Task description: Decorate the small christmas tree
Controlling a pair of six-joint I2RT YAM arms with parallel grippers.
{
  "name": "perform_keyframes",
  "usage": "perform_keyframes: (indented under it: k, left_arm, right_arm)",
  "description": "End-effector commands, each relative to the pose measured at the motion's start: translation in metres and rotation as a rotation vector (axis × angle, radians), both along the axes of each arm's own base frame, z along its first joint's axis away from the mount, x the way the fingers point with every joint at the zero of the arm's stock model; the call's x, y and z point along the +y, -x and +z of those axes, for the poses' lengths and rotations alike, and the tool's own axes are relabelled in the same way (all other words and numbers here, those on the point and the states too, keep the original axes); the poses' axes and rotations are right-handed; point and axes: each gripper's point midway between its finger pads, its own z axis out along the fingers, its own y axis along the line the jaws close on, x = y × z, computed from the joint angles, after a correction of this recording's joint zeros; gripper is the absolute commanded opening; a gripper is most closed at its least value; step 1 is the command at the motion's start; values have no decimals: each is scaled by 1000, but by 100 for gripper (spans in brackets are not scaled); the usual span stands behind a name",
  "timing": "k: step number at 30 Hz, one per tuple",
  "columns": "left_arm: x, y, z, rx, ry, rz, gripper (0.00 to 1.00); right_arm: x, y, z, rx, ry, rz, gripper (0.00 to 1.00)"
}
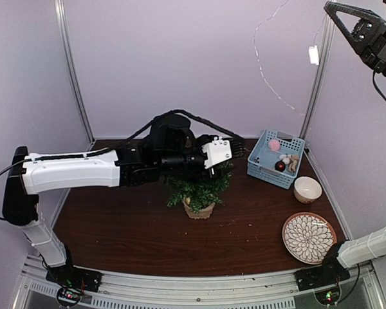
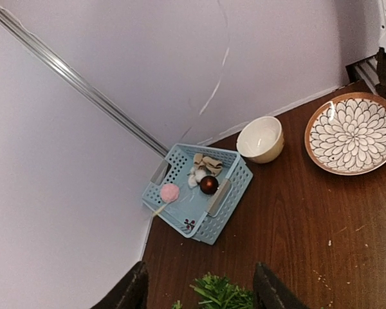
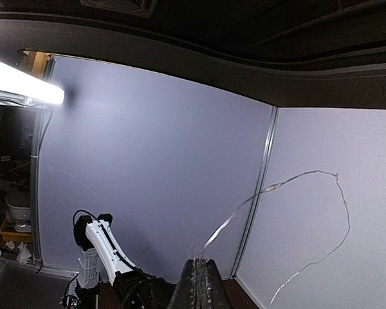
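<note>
The small christmas tree [image 1: 202, 187] stands in its tan pot [image 1: 198, 209] at mid table; its top shows at the bottom of the left wrist view [image 2: 222, 293]. My left gripper [image 1: 238, 149] is open and empty above the tree, pointing toward the blue basket [image 1: 276, 158]; in its own view [image 2: 201, 275] the fingers straddle the tree top. My right gripper [image 1: 329, 6] is raised high at the top right, shut on a thin silvery wire [image 1: 268, 77]. The wire loops away from the shut jaws in the right wrist view [image 3: 244, 206].
The blue basket [image 2: 196, 193] holds a pink pompom [image 2: 170, 192], a dark red ball [image 2: 209, 185] and pale ornaments. A cream bowl [image 1: 307, 189] and a flower-patterned plate [image 1: 309, 238] sit at the right. Walls enclose the back and sides.
</note>
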Motion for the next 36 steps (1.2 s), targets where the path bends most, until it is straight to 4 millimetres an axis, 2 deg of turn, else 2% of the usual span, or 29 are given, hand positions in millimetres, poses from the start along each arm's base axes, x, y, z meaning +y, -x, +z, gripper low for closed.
perform_keyframes:
  k: [1, 5, 7, 10, 12, 16, 21, 25, 28, 36]
  left_arm:
    - [-13, -15, 1, -79, -58, 63, 52]
    - [-19, -27, 1, -126, -76, 117, 51]
    - [-21, -27, 1, -135, -73, 117, 54]
    - [-30, 0, -11, -85, -105, -35, 67]
    - [-36, 21, -22, -61, -129, -134, 73]
    - [-43, 50, -31, -35, -154, -250, 74]
    - [-49, 77, -27, 6, -136, -368, 72]
    - [-57, 71, -23, 17, -121, -337, 62]
    - [-61, 63, -26, 7, -126, -293, 59]
    - [-64, 35, -8, -63, -66, -146, 77]
  right_arm:
    - [-2, 6, 3, -11, -16, 18, 0]
    - [-2, 6, 3, -11, -15, 16, 0]
    - [-2, 5, 2, -10, -14, 14, 0]
    - [-1, 5, 2, -10, -14, 14, 0]
    - [-1, 5, 2, -9, -13, 14, 0]
    - [-1, 5, 2, -10, -16, 15, 0]
    - [1, 3, 1, -8, -15, 17, 0]
    - [1, 2, 1, -11, -18, 18, 0]
    - [2, 2, 1, -11, -18, 19, 0]
    - [2, 3, 1, -15, -18, 26, 0]
